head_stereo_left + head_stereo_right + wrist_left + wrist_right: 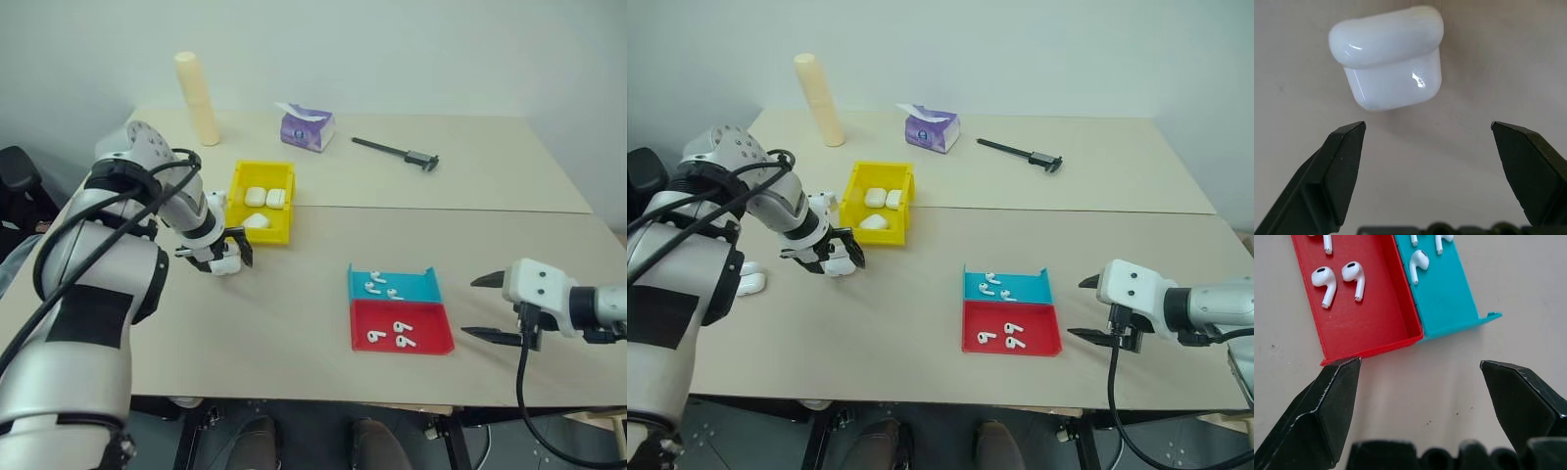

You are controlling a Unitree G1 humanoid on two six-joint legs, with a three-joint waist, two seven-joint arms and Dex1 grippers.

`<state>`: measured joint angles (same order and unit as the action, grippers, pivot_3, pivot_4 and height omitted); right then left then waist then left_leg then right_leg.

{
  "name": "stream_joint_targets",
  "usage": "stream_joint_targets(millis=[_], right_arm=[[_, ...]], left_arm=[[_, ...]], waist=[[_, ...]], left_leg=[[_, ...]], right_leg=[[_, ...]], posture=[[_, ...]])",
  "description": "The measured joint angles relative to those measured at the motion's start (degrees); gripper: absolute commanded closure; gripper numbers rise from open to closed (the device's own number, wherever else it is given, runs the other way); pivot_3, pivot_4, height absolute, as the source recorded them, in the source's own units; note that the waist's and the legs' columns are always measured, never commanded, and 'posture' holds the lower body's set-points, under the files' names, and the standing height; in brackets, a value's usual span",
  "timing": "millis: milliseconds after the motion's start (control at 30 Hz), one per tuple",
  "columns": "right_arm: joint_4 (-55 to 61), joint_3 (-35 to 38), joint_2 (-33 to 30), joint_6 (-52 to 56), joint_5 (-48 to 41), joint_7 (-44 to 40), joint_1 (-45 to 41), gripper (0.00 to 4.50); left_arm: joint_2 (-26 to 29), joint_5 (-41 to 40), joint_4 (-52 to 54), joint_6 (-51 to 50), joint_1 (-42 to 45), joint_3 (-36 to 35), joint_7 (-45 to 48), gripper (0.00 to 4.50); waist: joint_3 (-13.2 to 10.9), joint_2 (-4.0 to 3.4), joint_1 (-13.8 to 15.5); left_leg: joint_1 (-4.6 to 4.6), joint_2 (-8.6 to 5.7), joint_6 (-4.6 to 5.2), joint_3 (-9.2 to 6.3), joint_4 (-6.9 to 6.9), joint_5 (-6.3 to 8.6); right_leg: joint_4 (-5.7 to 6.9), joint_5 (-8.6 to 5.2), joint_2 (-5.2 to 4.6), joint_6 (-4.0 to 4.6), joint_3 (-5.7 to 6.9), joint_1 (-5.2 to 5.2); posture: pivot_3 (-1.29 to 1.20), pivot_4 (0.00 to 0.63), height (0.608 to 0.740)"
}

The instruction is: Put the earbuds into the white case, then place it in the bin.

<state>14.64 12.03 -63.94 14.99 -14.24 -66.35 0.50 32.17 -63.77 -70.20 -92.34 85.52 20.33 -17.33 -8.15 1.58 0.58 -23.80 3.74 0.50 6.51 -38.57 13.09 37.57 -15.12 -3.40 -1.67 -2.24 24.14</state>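
Both fingers sets wide, empty; left gripper (1427, 128) over white case (1387, 56); no legible writing.

Lab-style workbench: 2 plain tables (490, 186), a caliper (397, 152), bare wall.

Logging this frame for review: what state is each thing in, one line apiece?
Left gripper: open, above a white case.
White case: lid open, on the table, not held.
Right gripper: open, empty, near the trays.
Yellow bin: holds three cases.
Teal tray: three earbuds.
Red tray: three earbuds.
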Motion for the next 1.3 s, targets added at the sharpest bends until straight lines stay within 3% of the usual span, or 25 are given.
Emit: stream_joint_targets(millis=[267, 800, 1300], right_arm=[[1.8, 0.3, 0.3, 0.0, 0.0, 1.3, 1.4, 0.0], [2.3, 0.4, 0.7, 0.0, 0.0, 2.9, 2.6, 0.0], [2.4, 0.4, 0.7, 0.0, 0.7, 3.0, 3.7, 0.0]], left_arm=[[-0.6, 5.2, 5.7, 0.0, -3.2, -10.2, -6.1, 0.02], [-1.6, 8.5, 17.5, 0.0, -13.4, -20.7, -14.0, 0.02], [-5.6, 13.3, 19.5, 0.0, -14.5, -29.5, -17.2, 0.02]], waist=[[0.0, -0.02, -0.2], [0.0, -0.02, 0.0], [0.0, -0.02, 0.0]], left_leg=[[0.07, 0.01, -0.14, -0.02, 0.04, -0.08], [0.06, 0.0, -0.23, 0.01, 0.04, -0.12], [0.07, -0.01, -0.24, 0.05, 0.05, -0.13]], right_leg=[[0.09, 0.0, 0.01, 0.0, -0.01, -0.01], [0.1, 0.0, -0.02, 0.0, 0.0, -0.01], [0.09, 0.01, -0.02, 0.0, 0.02, -0.03]], posture=[[0.0, 0.15, 0.74], [0.0, 0.15, 0.74], [0.0, 0.15, 0.74]])
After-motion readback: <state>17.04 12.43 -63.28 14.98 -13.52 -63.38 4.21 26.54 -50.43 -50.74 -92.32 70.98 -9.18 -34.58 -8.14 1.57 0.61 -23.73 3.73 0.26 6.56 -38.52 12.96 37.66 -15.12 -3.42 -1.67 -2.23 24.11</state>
